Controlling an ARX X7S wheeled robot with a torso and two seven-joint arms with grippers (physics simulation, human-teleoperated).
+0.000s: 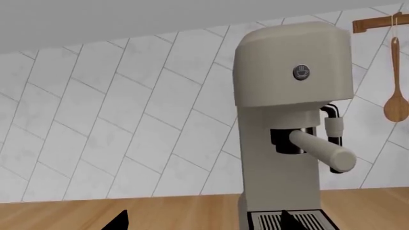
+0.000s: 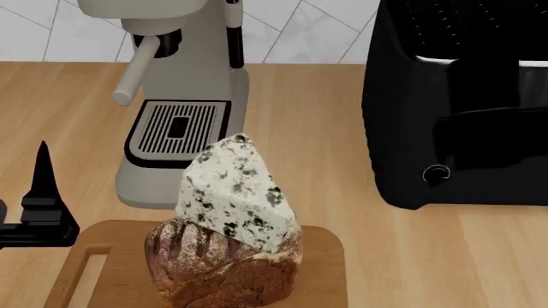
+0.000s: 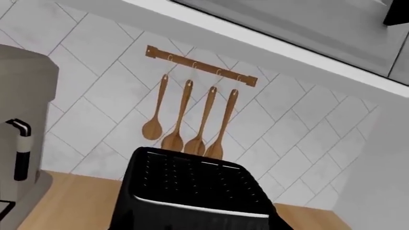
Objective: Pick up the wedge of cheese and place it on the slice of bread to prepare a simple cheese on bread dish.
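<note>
**Cheese sits on the bread, my claws off it**

My left claw (image 2: 38, 212) shows only partly at the head view's left edge: one black finger (image 2: 43, 168) pointing up, dark mount below it, the rest cut off. Spread or pressed together, I cannot tell. It pinches nothing visible and stands apart from the loaf. In the left wrist view only two dark tips poke in at the frame edge. My right claw shows partly, dark in front of the toaster at the head view's right edge.

The wedge of cheese (image 2: 235, 192) rests tilted on top of the slice of bread (image 2: 218, 269), touching it, point up. The bread sits on a wooden cutting board (image 2: 324, 256); both are cut off by the frame bottom.

Just behind the board is a beige espresso machine (image 2: 184, 96), top cropped, drip grille (image 2: 178, 128) showing. A black toaster (image 2: 458, 102) stands to the right, well apart from the board, its far side cropped.

Surface: light wooden countertop (image 2: 325, 128). Room: white herringbone tile wall (image 3: 96, 86) with a wooden rail (image 3: 201, 65) holding four wooden spoons (image 3: 191, 120).
</note>
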